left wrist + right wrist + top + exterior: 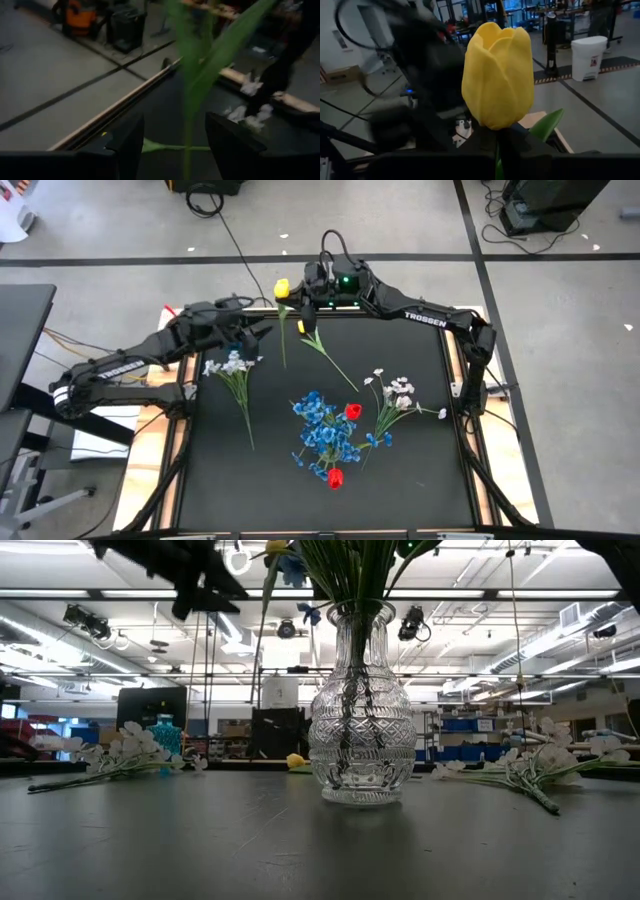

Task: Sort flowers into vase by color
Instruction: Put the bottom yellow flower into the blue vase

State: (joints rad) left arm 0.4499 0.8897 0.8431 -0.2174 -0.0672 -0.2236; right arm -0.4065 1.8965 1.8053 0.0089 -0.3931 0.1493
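Presently the right gripper [507, 150] has its fingers clamped shut on the green stem directly below a yellow artificial tulip bloom [497, 75], held at the far edge of the black table [420, 480]; its stem [281, 335] hangs down over the mat; the left gripper [172, 145] sits just beside it with fingers set wide apart, a green leaf and stem [200, 85] passing between them without visible contact; a second yellow tulip [302, 327] lies flat close by; white blossom sprigs [232, 366] remain on the mat; the cut-glass vase [361, 715] already carries a blue cluster and red tulips; risk: the two grippers crowd one stem, so a collision or a sideways pull could slip the tulip free; a long hanging stem could also snag lying flowers.
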